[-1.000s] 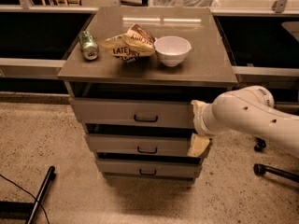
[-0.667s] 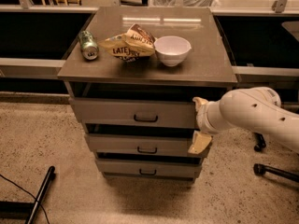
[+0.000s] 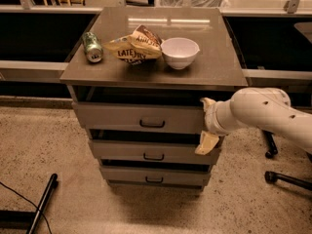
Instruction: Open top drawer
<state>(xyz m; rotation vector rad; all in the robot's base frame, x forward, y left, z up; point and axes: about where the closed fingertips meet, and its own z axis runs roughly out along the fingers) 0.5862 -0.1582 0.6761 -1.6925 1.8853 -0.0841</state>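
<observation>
The top drawer [image 3: 122,117] is the widest grey front of three, just under the cabinet top, with a small dark bar handle [image 3: 152,124] mid-front. A dark gap shows above its front. My gripper [image 3: 206,123] is at the right end of that drawer front, well to the right of the handle, on the end of my white arm [image 3: 263,112], which comes in from the right. Its two cream fingers [image 3: 206,144] stand apart, one above the other, with nothing between them. Whether they touch the drawer front is not clear.
On the cabinet top [image 3: 214,67] lie a green can [image 3: 91,47] on its side, a crumpled chip bag [image 3: 134,47] and a white bowl [image 3: 180,51]. Two narrower drawers [image 3: 122,151] sit below. A chair base [image 3: 285,177] is at the right, a dark bar [image 3: 43,202] on the floor at left.
My gripper and arm have moved slightly at the right end of the top drawer front. The drawers and the things on top have not moved.
</observation>
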